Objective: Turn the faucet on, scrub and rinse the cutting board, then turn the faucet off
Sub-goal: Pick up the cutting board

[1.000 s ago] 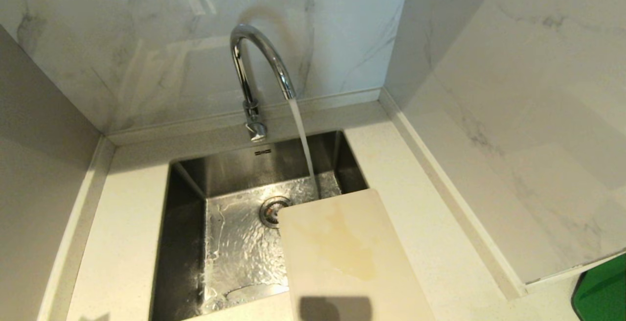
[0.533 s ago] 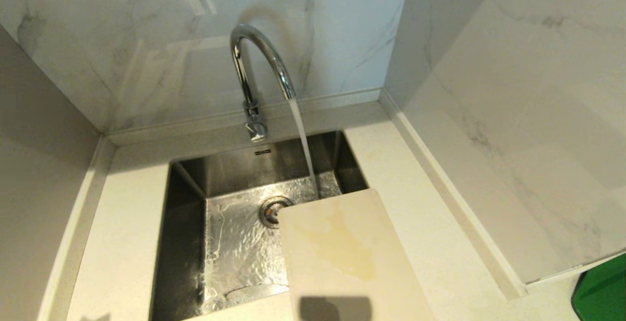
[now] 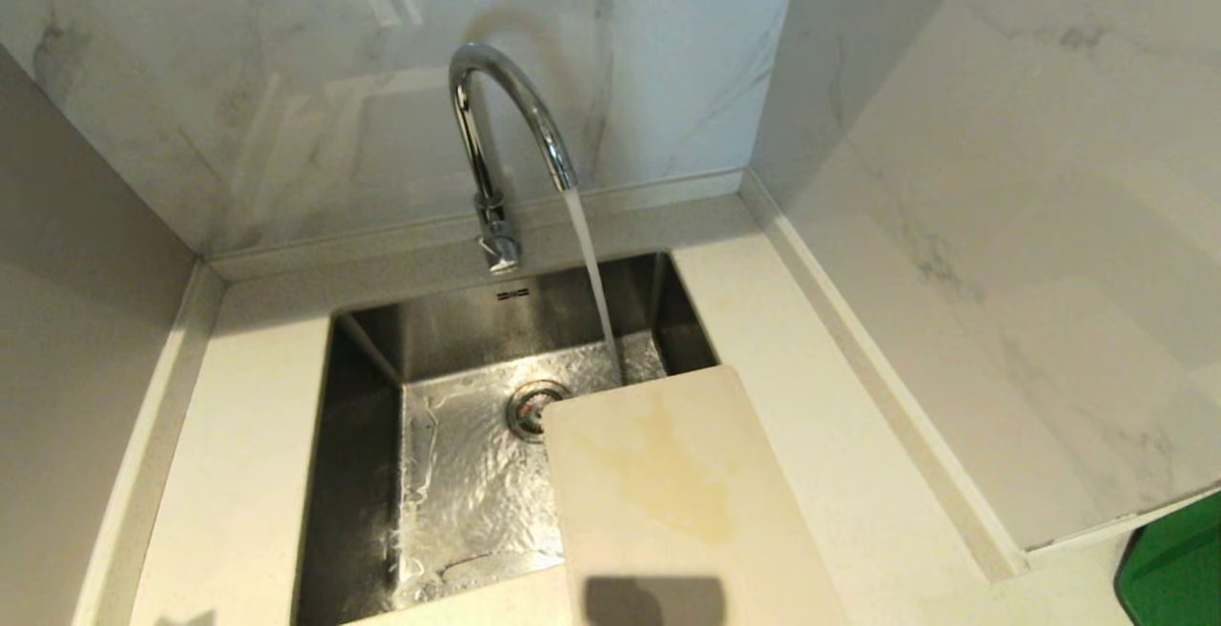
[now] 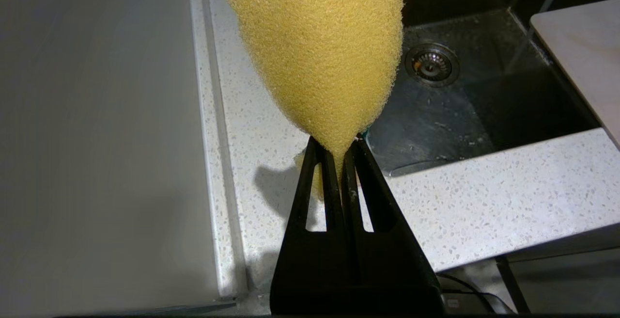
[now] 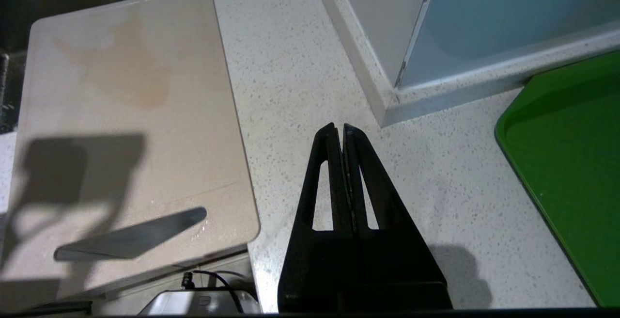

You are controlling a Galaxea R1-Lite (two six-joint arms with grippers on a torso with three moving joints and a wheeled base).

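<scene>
A green tray (image 5: 571,163) lies on the speckled stone counter (image 3: 830,397) at four o'clock. Water runs from the chrome gooseneck faucet (image 3: 506,111) into the steel sink (image 3: 458,473). The smooth, stained cutting board (image 3: 677,502) overhangs the sink's five-o'clock corner. The left gripper (image 4: 341,146) pinches a porous yellow sponge (image 4: 319,41); the right gripper's (image 5: 343,131) fingers press together, empty.

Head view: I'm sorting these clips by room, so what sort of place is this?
Most likely a kitchen sink corner: a chrome faucet runs into a steel sink set in a speckled countertop, with a stained cutting board over its edge and marble-look walls.
</scene>
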